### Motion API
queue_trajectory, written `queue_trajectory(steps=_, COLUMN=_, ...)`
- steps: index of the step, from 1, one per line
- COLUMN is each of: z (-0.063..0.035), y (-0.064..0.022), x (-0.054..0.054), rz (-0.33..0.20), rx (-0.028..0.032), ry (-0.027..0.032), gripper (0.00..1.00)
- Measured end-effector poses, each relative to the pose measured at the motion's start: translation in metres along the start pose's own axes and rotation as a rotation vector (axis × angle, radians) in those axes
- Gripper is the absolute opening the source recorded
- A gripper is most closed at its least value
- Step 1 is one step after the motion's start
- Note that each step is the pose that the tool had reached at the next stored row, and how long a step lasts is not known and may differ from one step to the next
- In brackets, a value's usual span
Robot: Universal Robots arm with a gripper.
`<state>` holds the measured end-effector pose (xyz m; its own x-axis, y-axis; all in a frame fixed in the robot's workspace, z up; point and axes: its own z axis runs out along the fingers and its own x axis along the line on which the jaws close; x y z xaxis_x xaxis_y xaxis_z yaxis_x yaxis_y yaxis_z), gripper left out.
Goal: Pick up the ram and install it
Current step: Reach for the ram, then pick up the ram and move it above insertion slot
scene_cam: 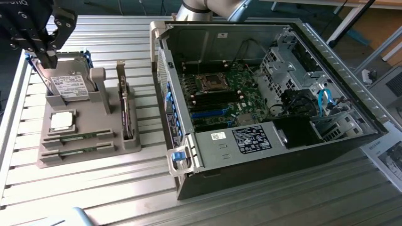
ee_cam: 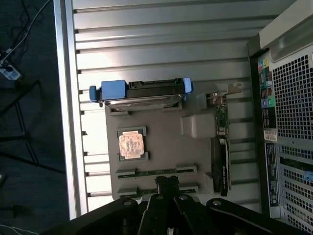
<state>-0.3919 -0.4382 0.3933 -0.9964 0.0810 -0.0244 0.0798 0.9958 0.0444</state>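
Two ram sticks lie edge-up in the front slots of a grey holder (scene_cam: 94, 153): one ram stick (scene_cam: 78, 137) behind the other (scene_cam: 76, 151). In the wrist view the nearer-to-chip ram (ee_cam: 156, 172) shows full length, while the second ram (ee_cam: 188, 188) is partly hidden behind my fingers. My black gripper (scene_cam: 48, 59) hangs well above the holder at the exterior view's left, fingers shut with nothing between them. In the wrist view the gripper (ee_cam: 166, 182) lines up over the two sticks.
The holder also carries a hard drive (scene_cam: 69, 84) with blue rails, a square silver processor (scene_cam: 61, 121) and an upright expansion card (scene_cam: 125, 110). An open computer case (scene_cam: 326, 136) with its motherboard (scene_cam: 220, 94) lies at the exterior view's right on the slatted metal table (scene_cam: 94, 197).
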Motion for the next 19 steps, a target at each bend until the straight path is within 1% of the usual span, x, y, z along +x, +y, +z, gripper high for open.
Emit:
queue_trajectory(steps=12, z=-0.0011, y=-0.0227, x=0.004, rz=0.0, rx=0.0, ry=0.0, gripper=0.11)
queue_trajectory(steps=19, z=-0.0011, y=-0.0232, x=0.004, rz=0.0, rx=0.0, ry=0.0, gripper=0.11)
